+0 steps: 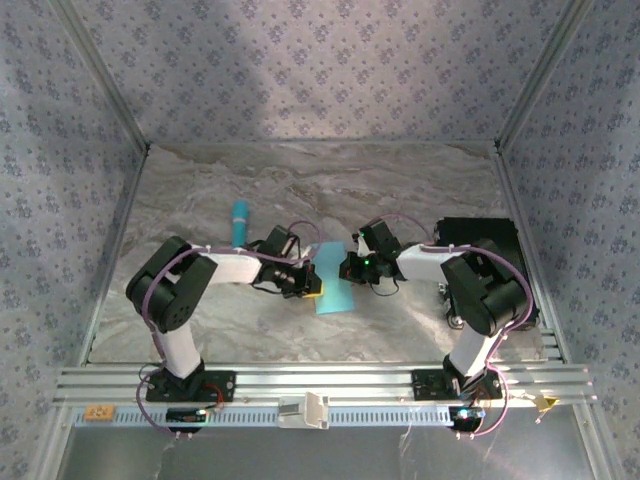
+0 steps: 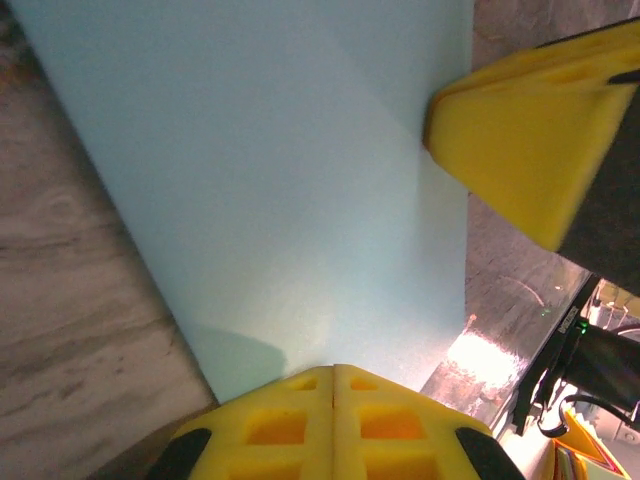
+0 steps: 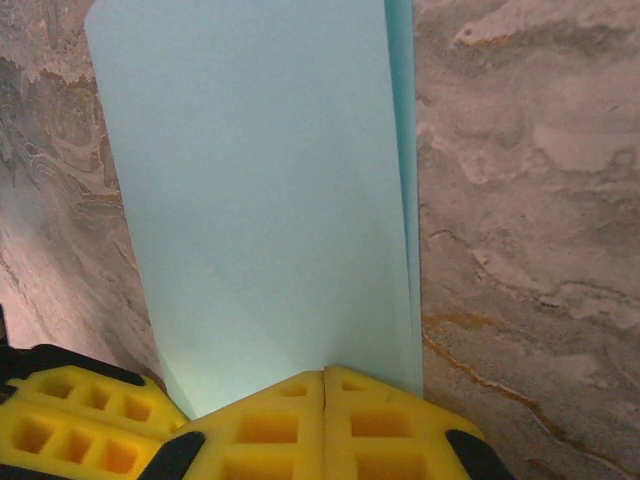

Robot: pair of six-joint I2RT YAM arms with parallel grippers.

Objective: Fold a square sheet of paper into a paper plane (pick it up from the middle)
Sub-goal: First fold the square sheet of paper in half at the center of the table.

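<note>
1. I see the light cyan paper sheet point(image 1: 333, 287) lying flat on the marble table point(image 1: 400, 190), near the middle, between the two arms. It looks like a narrow rectangle, long side running away from the bases.
2. Right wrist view: a second layer of paper sheet point(image 3: 260, 200) peeks out along its right edge, so it's doubled over.
3. Left end effector point(image 1: 308, 284) is at the sheet's left side, fingers together point(image 2: 333, 372), tips at the paper's edge. I can't tell if it pinches the paper.
4. Right end effector point(image 1: 350, 268) is at the sheet's right side, fingers also together point(image 3: 325, 376), tips on the paper's edge.
5. A turquoise stick point(image 1: 240, 222) lies well left of the sheet.
</note>
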